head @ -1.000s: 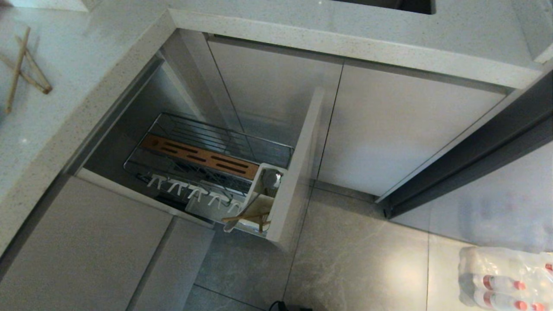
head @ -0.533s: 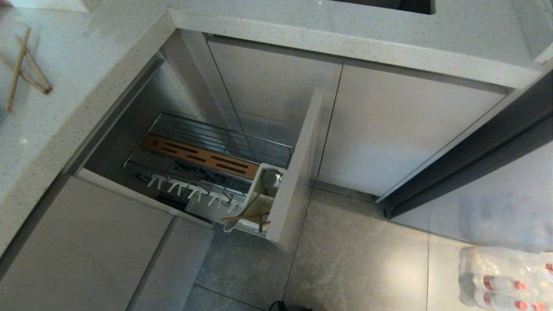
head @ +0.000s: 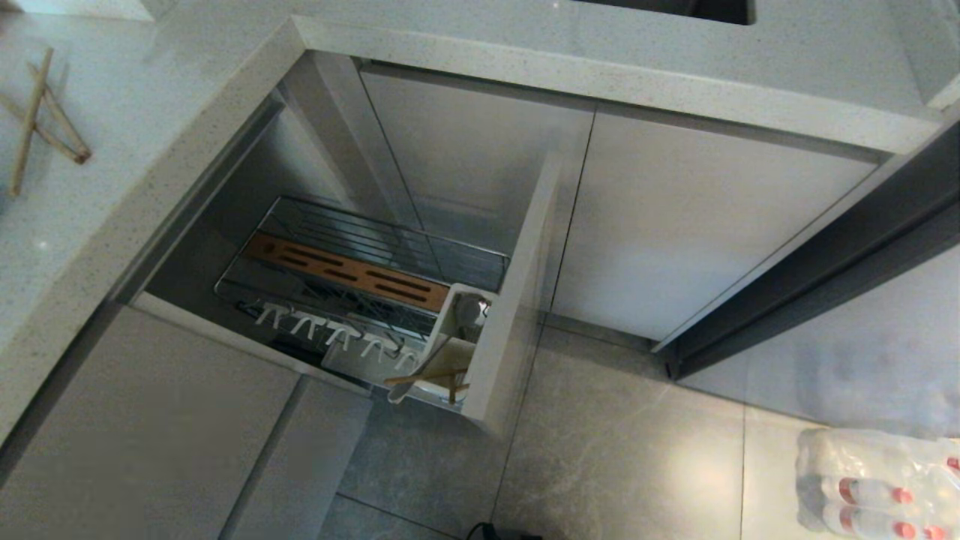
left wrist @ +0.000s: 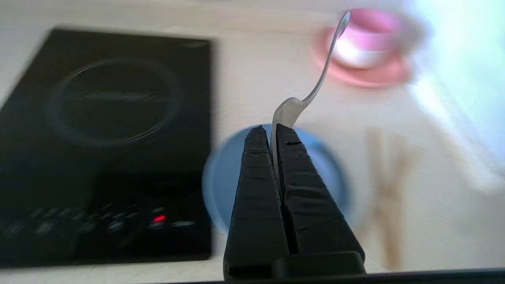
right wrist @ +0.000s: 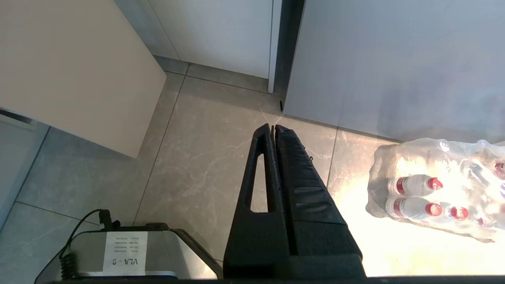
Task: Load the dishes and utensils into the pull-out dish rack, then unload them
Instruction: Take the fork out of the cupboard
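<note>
In the left wrist view my left gripper (left wrist: 271,128) is shut on the bowl end of the shiny metal spoon (left wrist: 315,86), whose handle sticks out past the fingertips. Below it on the pale countertop lie a blurred light-blue round dish (left wrist: 225,177) and wooden chopsticks (left wrist: 388,185). The head view shows the pull-out dish rack (head: 360,247) drawn out, with its wooden strip (head: 349,274), white utensil cup (head: 450,322) holding chopsticks (head: 427,377), and no dishes in it. More chopsticks (head: 34,120) lie on the counter at the far left. My right gripper (right wrist: 273,127) hangs shut and empty over the floor.
A black induction hob (left wrist: 106,138) sits beside the blue dish. A pink plate with a pink-and-white bowl (left wrist: 363,51) stands farther off. The rack's front panel (head: 517,300) juts into the aisle. A wrapped pack of bottles (head: 877,480) lies on the floor at the right.
</note>
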Tool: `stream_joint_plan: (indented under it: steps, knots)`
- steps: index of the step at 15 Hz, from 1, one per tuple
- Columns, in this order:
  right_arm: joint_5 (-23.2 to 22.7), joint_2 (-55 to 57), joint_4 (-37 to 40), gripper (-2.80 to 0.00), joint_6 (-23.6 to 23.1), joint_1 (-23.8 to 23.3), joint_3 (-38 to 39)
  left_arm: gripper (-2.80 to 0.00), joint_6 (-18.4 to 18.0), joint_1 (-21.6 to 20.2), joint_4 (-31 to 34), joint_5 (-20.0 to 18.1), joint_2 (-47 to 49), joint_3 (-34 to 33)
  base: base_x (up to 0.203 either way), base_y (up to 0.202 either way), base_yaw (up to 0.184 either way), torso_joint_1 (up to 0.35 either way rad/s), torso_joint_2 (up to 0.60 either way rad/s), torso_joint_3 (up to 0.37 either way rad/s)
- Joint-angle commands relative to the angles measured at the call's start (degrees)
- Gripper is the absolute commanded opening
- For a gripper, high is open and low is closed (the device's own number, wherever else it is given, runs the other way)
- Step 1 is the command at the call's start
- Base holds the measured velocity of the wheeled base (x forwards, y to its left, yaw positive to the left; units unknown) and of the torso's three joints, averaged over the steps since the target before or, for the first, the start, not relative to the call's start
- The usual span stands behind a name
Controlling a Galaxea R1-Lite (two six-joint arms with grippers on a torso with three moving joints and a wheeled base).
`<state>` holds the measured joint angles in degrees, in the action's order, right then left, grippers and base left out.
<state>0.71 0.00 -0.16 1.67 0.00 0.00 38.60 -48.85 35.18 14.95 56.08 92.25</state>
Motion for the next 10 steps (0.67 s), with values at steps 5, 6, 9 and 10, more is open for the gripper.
stream_joint_plan:
  steps: [5,6,9,10]
  knots:
    - [0.00,0.08,-0.02,-2.80,0.00,0.00,0.00,-2.80,3.05,-2.62,-0.34,0.19,3.09,-11.07,0.000,0.000,0.000,0.000,0.00,0.000]
    - [0.00,0.09,-0.02,-2.80,0.00,0.00,0.00,-2.80,3.34,-2.65,-1.72,0.00,3.46,-13.06,0.000,0.000,0.000,0.000,0.00,0.000]
    - [0.00,0.09,-0.02,-2.80,0.00,0.00,0.00,-2.80,3.47,-2.64,-10.29,-0.54,3.83,-19.65,0.000,0.000,0.000,0.000,0.00,0.000]
    - [0.00,0.01,-0.02,-2.80,0.00,0.00,0.00,-2.80,3.47,-2.62,-12.85,-0.78,3.85,-21.64,0.000,0.000,0.000,0.000,0.00,0.000]
